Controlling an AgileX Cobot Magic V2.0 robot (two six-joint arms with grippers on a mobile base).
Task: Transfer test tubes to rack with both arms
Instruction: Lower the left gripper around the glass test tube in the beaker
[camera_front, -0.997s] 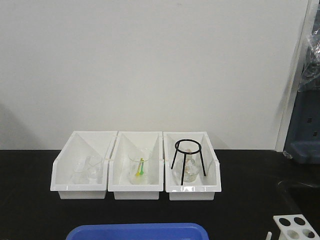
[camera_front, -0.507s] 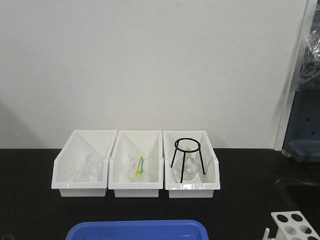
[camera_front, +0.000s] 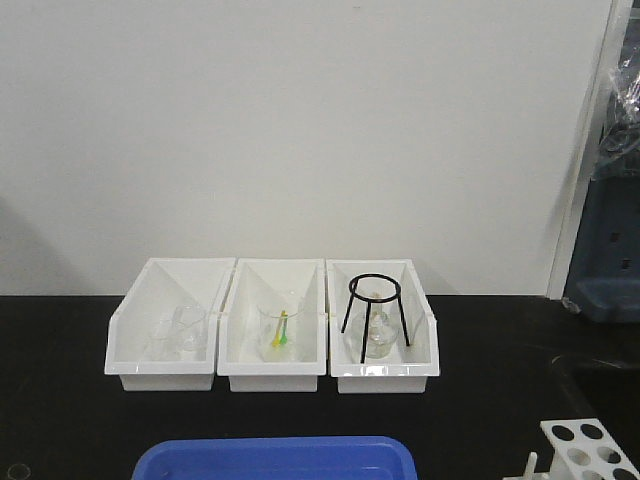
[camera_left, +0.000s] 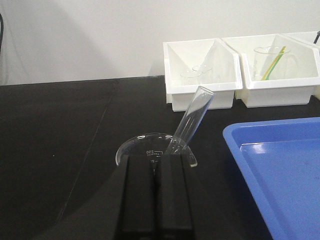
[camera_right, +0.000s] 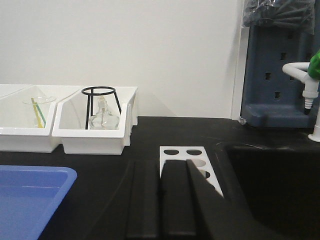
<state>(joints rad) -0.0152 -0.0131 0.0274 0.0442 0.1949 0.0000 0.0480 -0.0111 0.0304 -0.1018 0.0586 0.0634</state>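
The test tube (camera_left: 192, 112) is leaning up and to the right out of a wide beaker (camera_left: 131, 145) on the black counter (camera_left: 60, 140), its open rim pointing toward the white bins (camera_front: 272, 372). That slant is probably just the tube resting against the beaker's lip. The left arm's fingers (camera_left: 140, 190) are sitting drawn together with only a thin slit between them, right at the beaker's near side. The tube's lower end is disappearing behind the right-hand finger, so I cannot tell whether it is being pinched or is merely standing there. The right arm's fingers (camera_right: 175, 195) are likewise pressed together and holding nothing, waiting just short of the rack (camera_right: 181, 150), whose near holes they are partly covering. This looks like staging for a handover or for steadying the rack. The blue tray (camera_left: 280, 165) is lying between the two stations, so a carried tube is likely needing to travel above its raised rim. The rack is sitting close to the sink basin (camera_right: 270, 190), leaving little room on that side, while bare counter is lying open on the rack's tray side.
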